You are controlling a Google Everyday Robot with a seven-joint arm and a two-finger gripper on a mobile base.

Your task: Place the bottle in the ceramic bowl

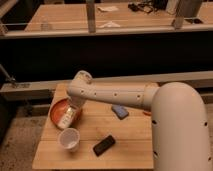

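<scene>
Tool [73,107] over the ceramic bowl [56,109] grips the tilted bottle [66,118] just beneath it.

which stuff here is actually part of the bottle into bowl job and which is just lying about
Part of the job:
- bottle, down at the bowl
- orange-red bowl, left side of the table
- gripper, reaching down over the bowl

Just lying about:
- white cup, in front of the bowl
- black block
- blue thing
</scene>
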